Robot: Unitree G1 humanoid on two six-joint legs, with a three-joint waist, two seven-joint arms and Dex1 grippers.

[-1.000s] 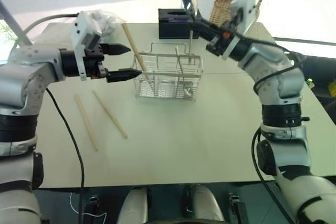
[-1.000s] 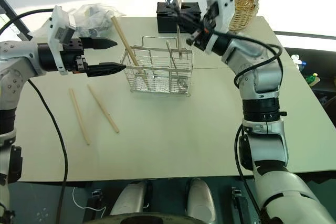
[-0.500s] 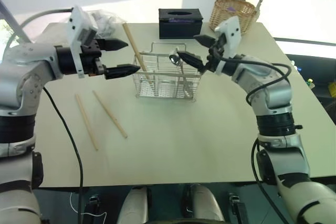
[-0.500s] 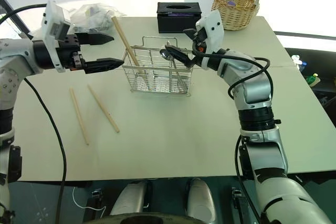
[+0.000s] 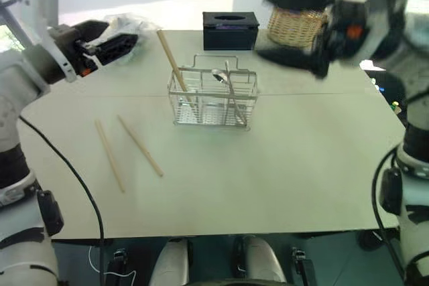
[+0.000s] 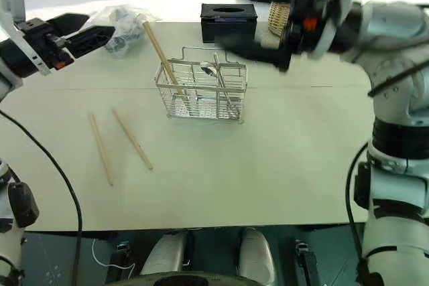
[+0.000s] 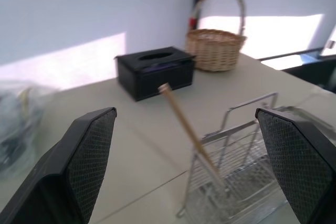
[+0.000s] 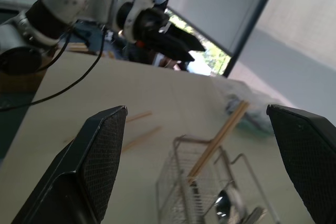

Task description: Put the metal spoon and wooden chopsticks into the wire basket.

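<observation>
Right hand (image 6: 258, 21) seemingly empty, spoon (image 6: 209, 69) now basketed.

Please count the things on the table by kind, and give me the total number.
Light-tan wooden chopsticks: 4 (two leaning in the caddy, two lying on the table)
Shiny metal utensils: 2 (one a spoon)
Silver wire-mesh caddy: 1
Black box: 1
Woven wicker basket: 1
Crumpled clear plastic bag: 1
Total: 10

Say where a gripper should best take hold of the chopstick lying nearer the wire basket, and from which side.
Probably at mid-length, from straight above, with the fingers across the stick. That chopstick lies flat on the table, slanting, with bare surface on both sides and its neighbour well apart; the wire basket does not crowd it.
</observation>
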